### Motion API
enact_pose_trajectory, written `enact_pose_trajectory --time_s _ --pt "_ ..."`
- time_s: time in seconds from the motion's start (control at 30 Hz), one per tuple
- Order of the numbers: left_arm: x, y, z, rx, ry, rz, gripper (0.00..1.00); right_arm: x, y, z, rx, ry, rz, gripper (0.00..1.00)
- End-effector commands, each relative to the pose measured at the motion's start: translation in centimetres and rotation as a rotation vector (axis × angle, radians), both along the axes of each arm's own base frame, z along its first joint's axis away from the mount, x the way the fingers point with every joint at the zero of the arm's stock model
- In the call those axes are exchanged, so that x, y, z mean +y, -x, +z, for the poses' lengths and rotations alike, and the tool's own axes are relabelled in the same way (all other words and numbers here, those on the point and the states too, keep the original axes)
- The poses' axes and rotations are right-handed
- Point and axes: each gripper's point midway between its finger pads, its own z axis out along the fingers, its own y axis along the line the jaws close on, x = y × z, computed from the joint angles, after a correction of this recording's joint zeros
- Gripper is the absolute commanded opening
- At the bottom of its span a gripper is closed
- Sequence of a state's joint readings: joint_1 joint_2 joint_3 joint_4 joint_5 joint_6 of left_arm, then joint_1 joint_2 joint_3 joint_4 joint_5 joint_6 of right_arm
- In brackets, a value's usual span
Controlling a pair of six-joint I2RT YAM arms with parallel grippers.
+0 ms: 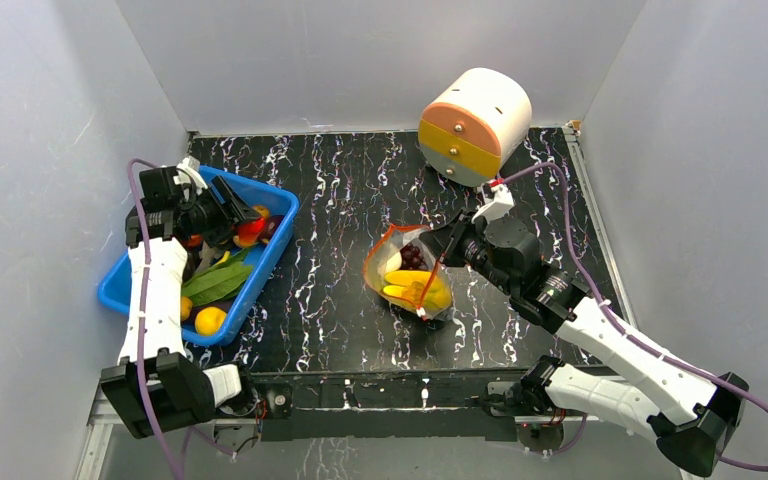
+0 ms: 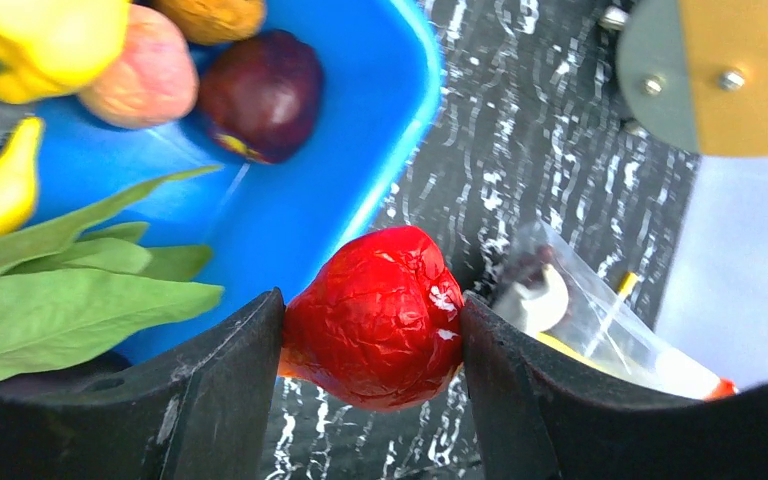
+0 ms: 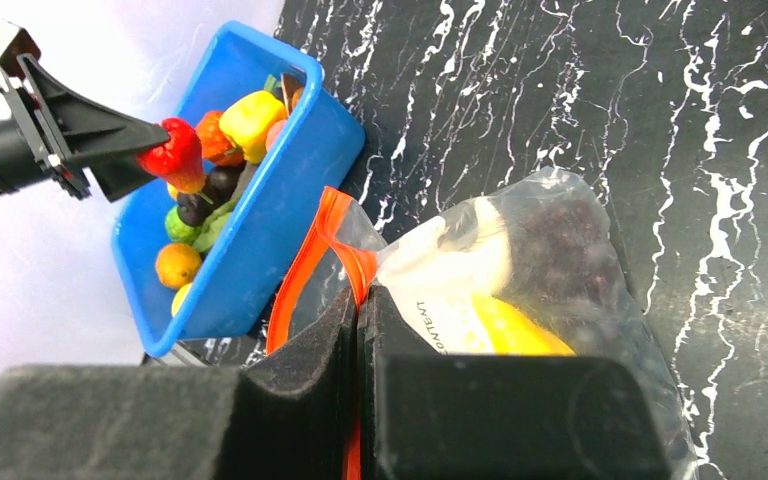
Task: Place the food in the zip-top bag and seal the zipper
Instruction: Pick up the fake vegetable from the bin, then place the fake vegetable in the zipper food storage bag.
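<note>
Tomato [image 2: 375,318], perhaps, in left end effector [image 2: 370,305]

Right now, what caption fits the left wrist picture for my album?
Left claw holds a wrinkly red toy fruit at the rim of the blue bin, clear bag beyond.

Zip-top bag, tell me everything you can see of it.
The zip-top bag is crinkly clear plastic with a white label patch and an orange-red zipper strip along its mouth. It hangs over the black marbled table, with its mouth gaping open toward the blue bin. The right pincer is shut on the mouth edge at the strip. Through the plastic show a yellow banana and dark purple grapes.
</note>
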State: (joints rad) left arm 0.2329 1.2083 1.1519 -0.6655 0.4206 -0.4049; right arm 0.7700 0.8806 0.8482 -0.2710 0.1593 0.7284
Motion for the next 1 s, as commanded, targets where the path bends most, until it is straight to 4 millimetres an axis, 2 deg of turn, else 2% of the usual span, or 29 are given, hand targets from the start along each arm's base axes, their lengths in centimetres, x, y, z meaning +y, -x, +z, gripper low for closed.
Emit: enact_pose_trajectory --time_s 0.0,0.17,0.33,0.43,0.6,0.97 --pt "-3.2 1.1 2.7 -0.075 0.127 -0.096 0.32 0.4 -0.6 6.6 -0.105 -0.220 -0.032 0.00" --pt "-5.8 2.1 4.7 -0.138 0.214 -0.171 0.30 0.5 -0.8 7.3 -0.100 -0.249 -0.045 0.00" --pt "-8.2 2.9 6.0 -0.189 0.212 -0.230 0.29 0.7 -0.9 8.0 -0.084 -0.297 -0.051 0.00" --pt "-10.4 3.4 6.2 -0.194 0.227 -0.285 0.29 0.8 -1.1 7.7 -0.075 -0.294 -0.057 0.00" --pt "-12.4 3.9 6.7 -0.195 0.260 -0.327 0.29 0.9 -1.5 7.0 -0.060 -0.303 -0.075 0.00" --pt "-17.6 5.8 9.8 -0.246 0.420 -0.451 0.29 1.4 -2.0 6.5 -0.042 -0.341 -0.084 0.00"
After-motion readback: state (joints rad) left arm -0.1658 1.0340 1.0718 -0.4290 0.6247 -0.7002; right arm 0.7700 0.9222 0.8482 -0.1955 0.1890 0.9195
